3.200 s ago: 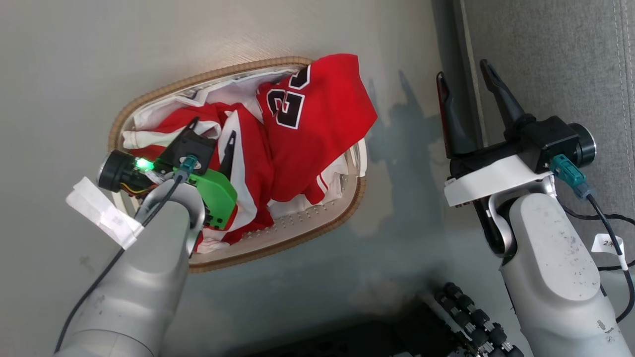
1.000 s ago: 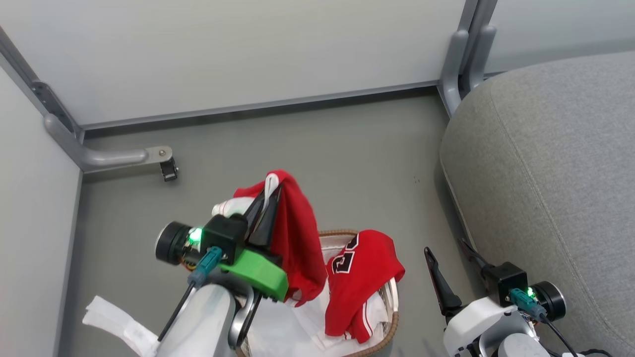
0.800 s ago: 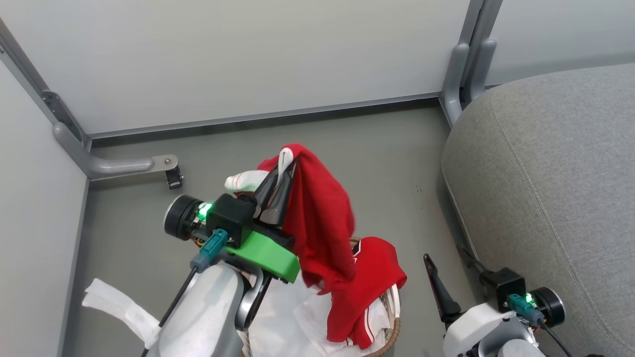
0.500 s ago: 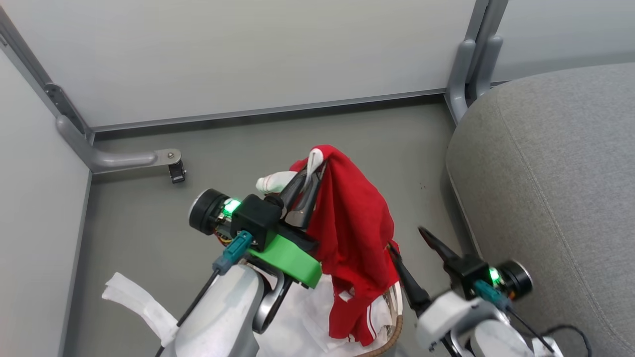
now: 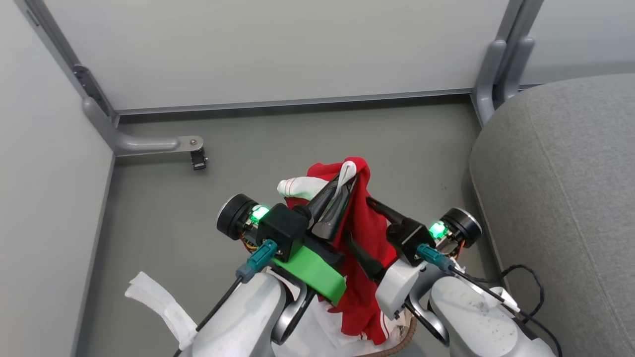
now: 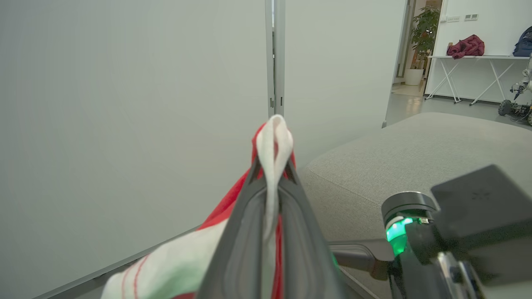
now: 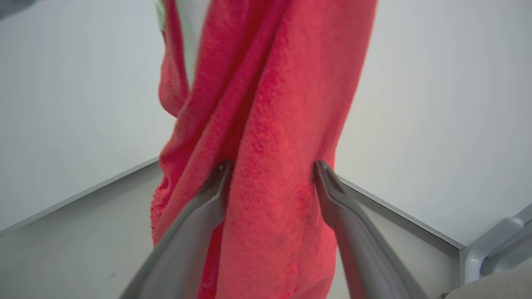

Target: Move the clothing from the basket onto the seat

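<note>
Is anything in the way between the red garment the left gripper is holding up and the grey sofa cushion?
Only the robot's own open right gripper: it straddles the hanging red white-trimmed garment, reaching in from the side facing the grey woven sofa cushion. Nothing else visible stands between them.

Closed left fingers (image 6: 243,249) pinch red-and-white clothing (image 6: 274,137); grey seat (image 6: 415,145) beyond.

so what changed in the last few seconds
The left end effector closed on the red garment and lifted it from the basket. The right end effector swung in from beside the seat and now straddles the hanging cloth. Its jaws stayed open.
</note>
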